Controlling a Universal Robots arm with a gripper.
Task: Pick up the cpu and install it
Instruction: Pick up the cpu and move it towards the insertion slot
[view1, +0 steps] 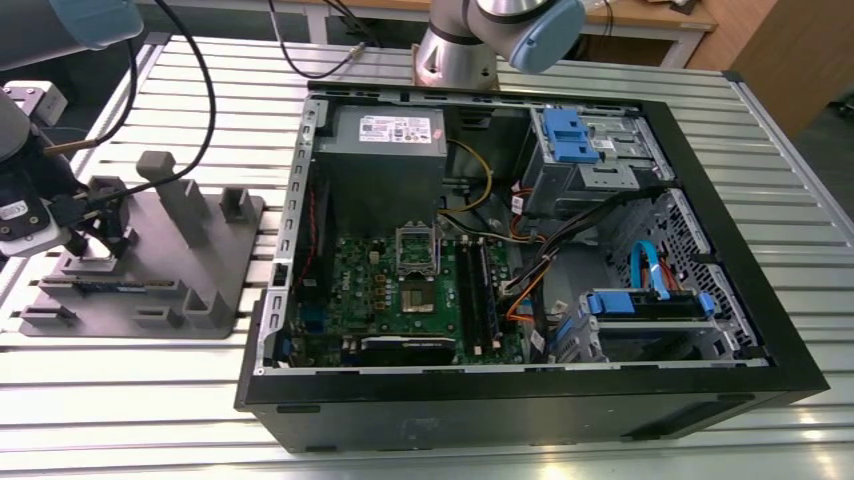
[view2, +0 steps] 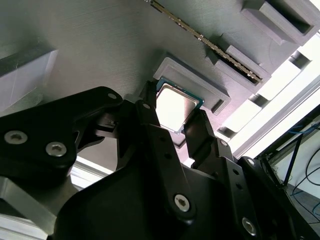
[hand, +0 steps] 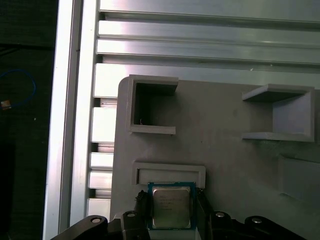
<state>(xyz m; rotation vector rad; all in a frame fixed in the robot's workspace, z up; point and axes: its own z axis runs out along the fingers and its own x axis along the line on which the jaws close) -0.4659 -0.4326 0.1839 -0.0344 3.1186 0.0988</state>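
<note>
The cpu (hand: 171, 207), a small square chip with a silvery top and a thin blue-green rim, lies on the grey fixture (hand: 225, 165) just by a low U-shaped rim. In the second wrist view the cpu (view2: 175, 106) sits between my two black fingers (view2: 150, 117). My gripper (hand: 171, 212) has a finger against each of two opposite edges of the chip and is shut on it. In the exterior view my gripper (view1: 80, 245) is low over the fixture (view1: 200, 270), at the exterior view's left. The green motherboard (view1: 387, 300) lies inside the open computer case (view1: 534, 390), with its socket (view1: 416, 250) showing.
The fixture carries upright grey posts (view1: 167, 190) and open pockets (hand: 152, 107) close to my gripper. A memory stick (view2: 210, 47) lies in a slot on it. Cables (view1: 200, 90) hang over the slatted aluminium table (view1: 120, 400). Drive bays with blue clips (view1: 581, 135) fill the case's other side.
</note>
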